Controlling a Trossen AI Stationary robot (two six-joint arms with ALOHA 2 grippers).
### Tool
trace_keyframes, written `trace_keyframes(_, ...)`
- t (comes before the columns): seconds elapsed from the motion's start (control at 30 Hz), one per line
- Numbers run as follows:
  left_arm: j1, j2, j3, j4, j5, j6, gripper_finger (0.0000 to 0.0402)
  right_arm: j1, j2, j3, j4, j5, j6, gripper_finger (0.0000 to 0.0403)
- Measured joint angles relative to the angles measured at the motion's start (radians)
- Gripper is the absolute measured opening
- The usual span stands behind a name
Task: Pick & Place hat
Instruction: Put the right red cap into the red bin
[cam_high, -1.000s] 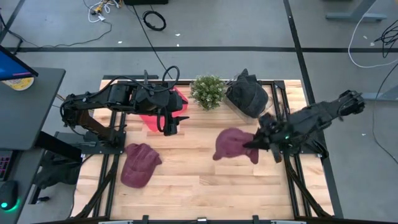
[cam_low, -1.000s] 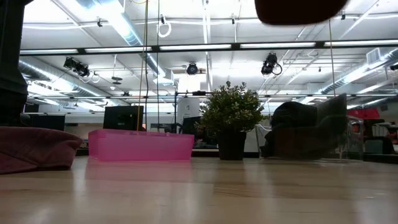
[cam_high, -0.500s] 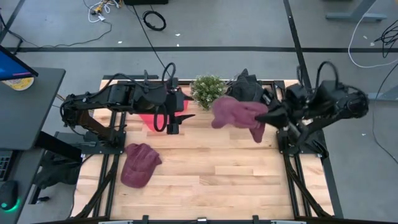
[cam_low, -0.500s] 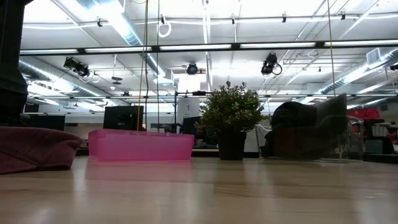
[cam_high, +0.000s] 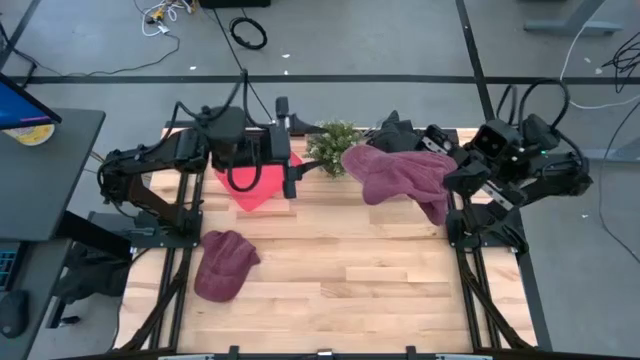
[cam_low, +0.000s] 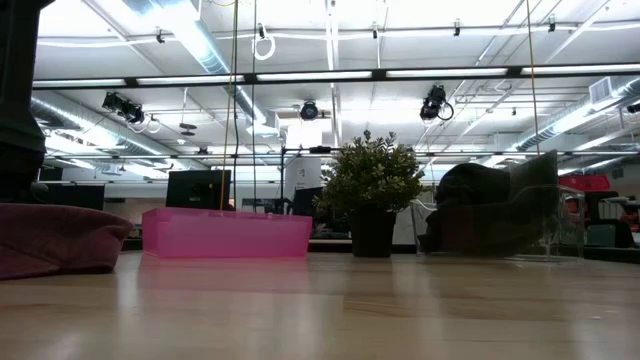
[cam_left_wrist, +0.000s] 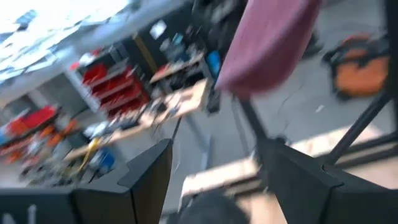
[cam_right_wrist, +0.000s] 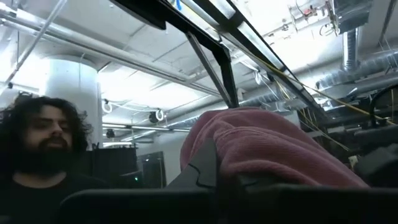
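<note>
High view — right gripper (cam_high: 452, 168) grips maroon hat (cam_high: 400, 175) aloft; no legible text.

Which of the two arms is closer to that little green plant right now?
Left. The left gripper hangs just beside the plant; the right gripper, holding the maroon hat, sits farther off on its other side.

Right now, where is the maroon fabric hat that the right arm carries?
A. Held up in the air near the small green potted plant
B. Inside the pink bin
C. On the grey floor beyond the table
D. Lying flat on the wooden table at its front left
A: in the high view the right tool holds the maroon fabric hat aloft beside the small green potted plant; a second maroon hat lies at the front left.
</note>
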Motion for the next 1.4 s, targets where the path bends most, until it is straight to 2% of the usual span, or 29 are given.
trace_keyframes(0.1, 0.013, 0.000, 0.000, 0.045, 0.105, -0.003, 0.0255, -0.023, 0.035, 0.000, 0.050, -0.041, 0.017, 0.0000)
trace_keyframes(0.23, 0.014, 0.010, 0.000, 0.071, 0.177, -0.003, 0.0255, -0.052, 0.086, 0.000, 0.185, -0.111, 0.074, 0.0000)
trace_keyframes(0.5, 0.014, 0.049, -0.001, 0.105, 0.190, -0.022, 0.0255, -0.101, 0.181, 0.000, 0.364, -0.185, 0.211, 0.0000)
trace_keyframes(0.8, 0.011, 0.064, 0.000, 0.153, 0.239, -0.023, 0.0242, -0.141, 0.207, 0.000, 0.387, -0.203, 0.261, 0.0000)
trace_keyframes(0.97, 0.011, 0.064, 0.000, 0.159, 0.244, -0.022, 0.0188, -0.158, 0.204, 0.000, 0.388, -0.203, 0.264, 0.0000)
trace_keyframes(1.2, 0.012, 0.064, 0.000, 0.157, 0.245, -0.019, 0.0031, -0.159, 0.204, 0.000, 0.388, -0.202, 0.263, 0.0000)
trace_keyframes(1.27, 0.012, 0.064, 0.000, 0.155, 0.244, -0.019, 0.0016, -0.159, 0.204, 0.000, 0.390, -0.202, 0.263, 0.0000)
trace_keyframes(1.4, 0.012, 0.064, 0.000, 0.153, 0.208, -0.018, 0.0020, -0.159, 0.204, 0.000, 0.389, -0.199, 0.265, 0.0006)
